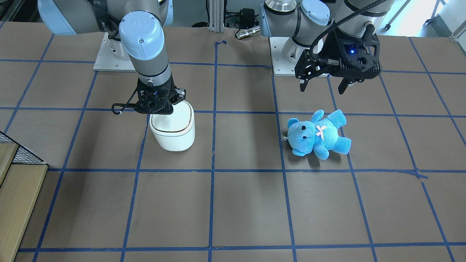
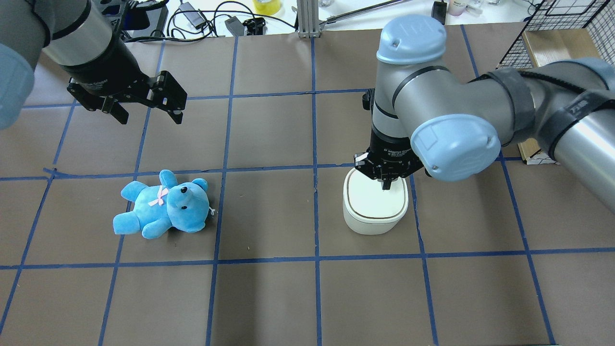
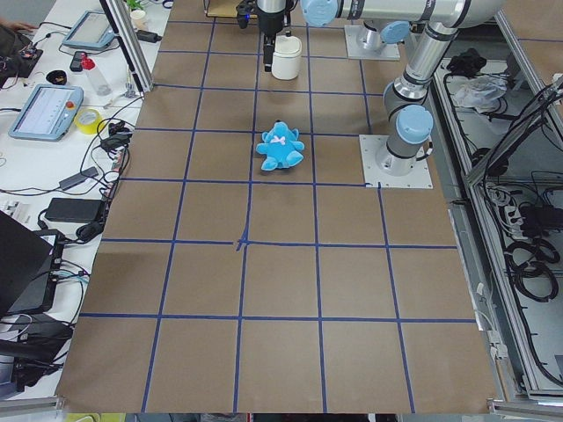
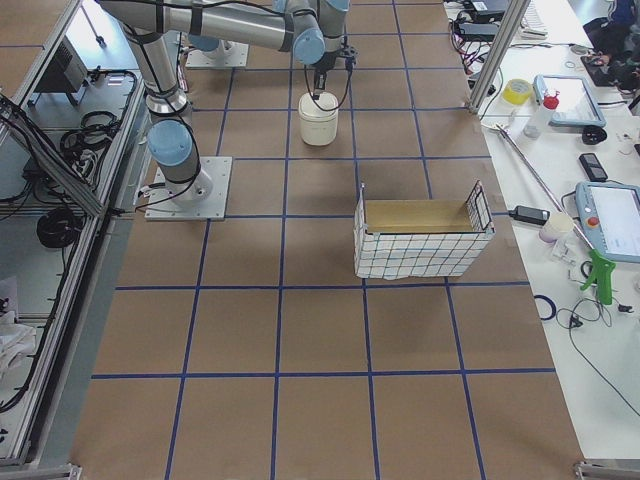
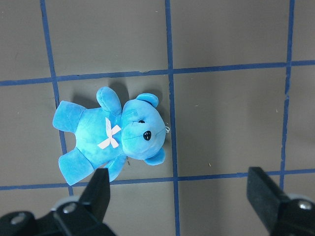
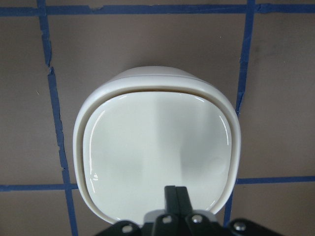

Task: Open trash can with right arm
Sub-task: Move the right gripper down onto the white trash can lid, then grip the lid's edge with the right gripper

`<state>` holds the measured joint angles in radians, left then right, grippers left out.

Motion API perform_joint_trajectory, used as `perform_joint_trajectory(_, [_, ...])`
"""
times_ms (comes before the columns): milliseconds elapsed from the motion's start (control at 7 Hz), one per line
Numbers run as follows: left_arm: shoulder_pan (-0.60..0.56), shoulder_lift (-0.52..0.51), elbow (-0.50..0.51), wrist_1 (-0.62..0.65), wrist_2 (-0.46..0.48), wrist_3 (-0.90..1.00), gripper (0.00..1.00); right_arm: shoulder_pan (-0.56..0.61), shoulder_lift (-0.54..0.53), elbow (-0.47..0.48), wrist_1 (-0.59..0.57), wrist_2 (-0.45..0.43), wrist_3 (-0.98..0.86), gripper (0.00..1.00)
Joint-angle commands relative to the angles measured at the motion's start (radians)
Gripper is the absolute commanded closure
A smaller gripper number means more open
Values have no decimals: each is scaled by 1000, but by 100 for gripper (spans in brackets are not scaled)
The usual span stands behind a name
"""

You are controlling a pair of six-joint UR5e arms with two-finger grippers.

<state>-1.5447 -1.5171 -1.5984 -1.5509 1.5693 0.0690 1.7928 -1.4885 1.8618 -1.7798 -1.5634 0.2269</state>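
The white trash can [image 2: 375, 211] stands on the brown table with its lid down; it also shows in the front view [image 1: 174, 133] and fills the right wrist view [image 6: 157, 147]. My right gripper [image 2: 385, 185] is shut with nothing in it. It points straight down over the lid's edge on the robot's side [image 6: 175, 194]. I cannot tell if the fingertips touch the lid. My left gripper [image 2: 150, 117] is open and empty, held high over the table. It also shows in the front view [image 1: 322, 89].
A blue teddy bear [image 2: 163, 204] lies on its back on the table below the left gripper [image 5: 181, 194], seen in the left wrist view [image 5: 115, 132]. A wire basket with a cardboard floor [image 4: 420, 240] stands on the robot's right side. Blue tape lines grid the table.
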Motion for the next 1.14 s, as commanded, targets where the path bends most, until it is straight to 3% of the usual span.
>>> perform_joint_trajectory(0, [0,0,0,0,0,0,0,0,7,45,-44,17,-3,100])
perform_joint_trajectory(571, [0,0,0,0,0,0,0,0,27,33,-73,8,-4,100])
perform_joint_trajectory(714, [0,0,0,0,0,0,0,0,-13,22,-64,-3,-3,2])
perform_joint_trajectory(1000, [0,0,0,0,0,0,0,-9,-108,-48,9,6,-7,0])
